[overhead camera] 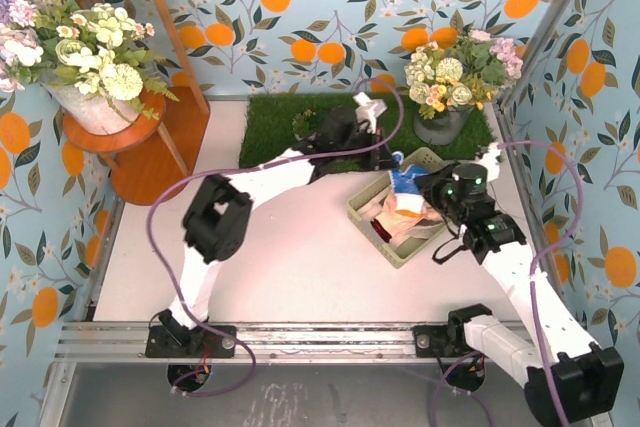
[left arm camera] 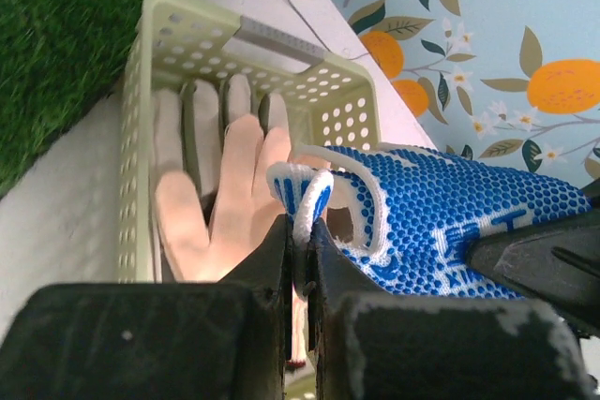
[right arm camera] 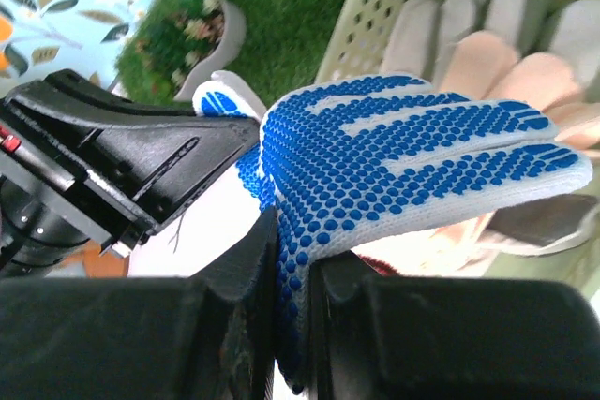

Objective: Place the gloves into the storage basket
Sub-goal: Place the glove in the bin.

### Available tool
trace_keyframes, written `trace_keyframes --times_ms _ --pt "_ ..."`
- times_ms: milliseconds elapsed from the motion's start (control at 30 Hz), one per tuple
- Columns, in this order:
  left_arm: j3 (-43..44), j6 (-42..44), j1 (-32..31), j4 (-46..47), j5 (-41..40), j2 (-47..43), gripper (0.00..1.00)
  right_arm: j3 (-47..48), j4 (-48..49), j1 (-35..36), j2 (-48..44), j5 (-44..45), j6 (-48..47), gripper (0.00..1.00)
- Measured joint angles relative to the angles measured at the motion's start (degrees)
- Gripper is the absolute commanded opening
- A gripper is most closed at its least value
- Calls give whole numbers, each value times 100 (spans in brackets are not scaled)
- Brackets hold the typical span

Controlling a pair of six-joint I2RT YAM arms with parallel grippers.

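The blue-and-white dotted glove (right arm camera: 394, 152) is held between both grippers, just above the pale green storage basket (left arm camera: 136, 138). The left gripper (left arm camera: 302, 236) is pinched together on a white folded edge of the glove. The right gripper (right arm camera: 292, 297) is clamped on another side of it. In the basket a peach-tan glove (left arm camera: 239, 185) lies flat, with the cream fingers of another glove (left arm camera: 202, 114) beside it. The basket stands on the white table (overhead camera: 280, 257), at the edge of the green grass mat (overhead camera: 290, 117).

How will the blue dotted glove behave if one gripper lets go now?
Probably floppy: the blue dotted glove curls over where the left gripper pinches it. Its raised dots likely resist slipping in the right gripper. It looks light, so it should drape into the storage basket.
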Motion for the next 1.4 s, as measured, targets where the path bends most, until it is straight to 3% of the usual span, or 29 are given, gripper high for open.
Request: trace_keyframes --times_ms 233,533,800,1167,1400 --pt "1394 216 -175 105 284 1161 0 -236 173 -826 9 -151 -212 0" --pt "3161 474 -302 17 654 2667 0 -1073 1043 -970 57 208 -299 0" --pt "3265 918 -321 -599 487 2785 0 -1165 1209 -885 428 0 55 0" --pt "3438 1510 -282 -2022 13 2697 0 -1211 1698 186 1349 146 675 0" --pt "3517 1788 -243 -2498 -216 2643 0 -1377 2111 332 1543 151 1239 0"
